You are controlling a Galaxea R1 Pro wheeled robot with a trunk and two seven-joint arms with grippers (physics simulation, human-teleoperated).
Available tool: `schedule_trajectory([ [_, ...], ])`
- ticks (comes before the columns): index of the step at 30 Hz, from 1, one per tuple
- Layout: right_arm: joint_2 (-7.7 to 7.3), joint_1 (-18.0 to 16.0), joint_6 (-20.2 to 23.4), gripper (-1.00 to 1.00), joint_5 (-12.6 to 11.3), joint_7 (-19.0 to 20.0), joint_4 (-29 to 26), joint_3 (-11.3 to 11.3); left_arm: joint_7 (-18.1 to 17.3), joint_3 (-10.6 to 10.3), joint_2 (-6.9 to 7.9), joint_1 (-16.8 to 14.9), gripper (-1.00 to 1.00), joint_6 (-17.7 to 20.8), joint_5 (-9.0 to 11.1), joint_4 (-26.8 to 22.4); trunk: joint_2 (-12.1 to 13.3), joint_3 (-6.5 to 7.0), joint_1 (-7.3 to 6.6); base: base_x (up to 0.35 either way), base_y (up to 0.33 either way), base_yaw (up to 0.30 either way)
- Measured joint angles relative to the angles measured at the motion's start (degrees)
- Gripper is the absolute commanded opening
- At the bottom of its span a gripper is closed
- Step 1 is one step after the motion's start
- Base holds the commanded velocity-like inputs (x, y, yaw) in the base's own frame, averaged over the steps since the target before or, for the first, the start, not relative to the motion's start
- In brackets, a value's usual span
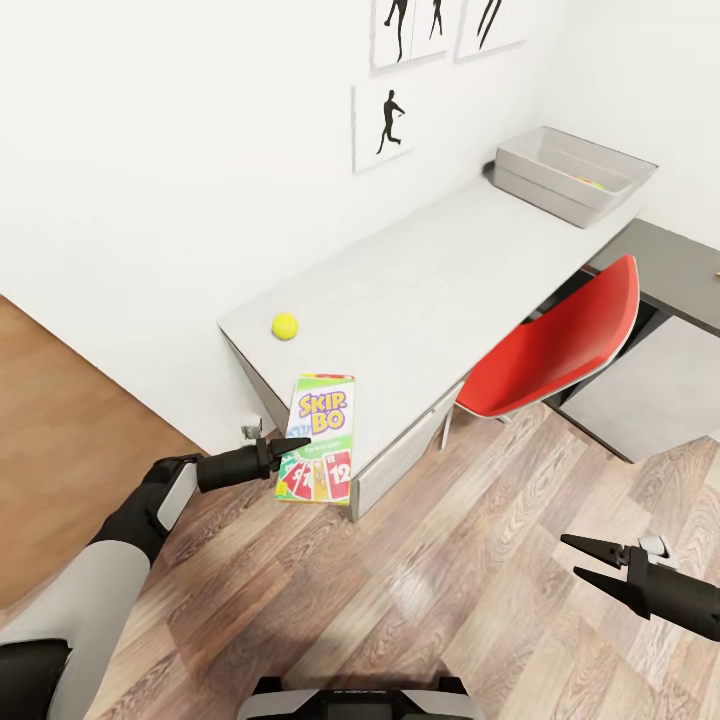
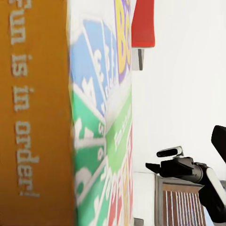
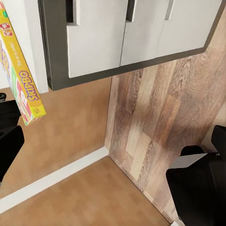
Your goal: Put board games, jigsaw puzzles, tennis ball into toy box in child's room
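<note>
white-green skip-bo box [image 1: 320, 436] overhangs the table [image 1: 420, 290] edge, between open left fingers [image 1: 290, 447]; right fingers [image 1: 588, 560] spread, empty.

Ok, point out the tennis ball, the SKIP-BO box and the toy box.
tennis ball [image 1: 285, 326], head view, centre of the ball.
SKIP-BO box [image 1: 323, 415], head view, printed lid.
toy box [image 1: 548, 186], head view, near side wall.

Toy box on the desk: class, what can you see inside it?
Inside the toy box, a small multicoloured patch shows near the far wall. Its near wall hides most of the floor, so other contents cannot be judged.
</note>
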Motion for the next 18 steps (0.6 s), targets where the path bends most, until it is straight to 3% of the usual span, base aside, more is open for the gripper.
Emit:
schedule_trajectory([
  [6, 0.00, 0.0, 0.0, 1.00, 0.0, 0.0, 0.0, 0.0, 0.0, 0.0, 0.07, 0.0, 1.00, 0.3, 0.0, 0.0, 0.0, 0.00, 0.00, 0.000, 0.000, 0.000],
  [7, 0.00, 0.0, 0.0, 1.00, 0.0, 0.0, 0.0, 0.0, 0.0, 0.0, 0.07, 0.0, -1.00, 0.4, 0.0, 0.0, 0.0, 0.00, 0.00, 0.000, 0.000, 0.000],
  [16, 0.00, 0.0, 0.0, 1.00, 0.0, 0.0, -0.1, 0.0, -0.3, 0.1, 0.08, 0.0, -1.00, 1.6, 1.3, -0.1, 0.0, 0.01, -0.01, 0.000, 0.000, 0.000],
  [18, 0.00, 0.0, 0.0, 1.00, 0.0, 0.0, -0.1, 0.0, -0.3, 0.1, 0.08, 0.0, -1.00, 0.8, 0.2, 0.0, 0.0, 0.00, 0.00, 0.000, 0.000, 0.000],
])
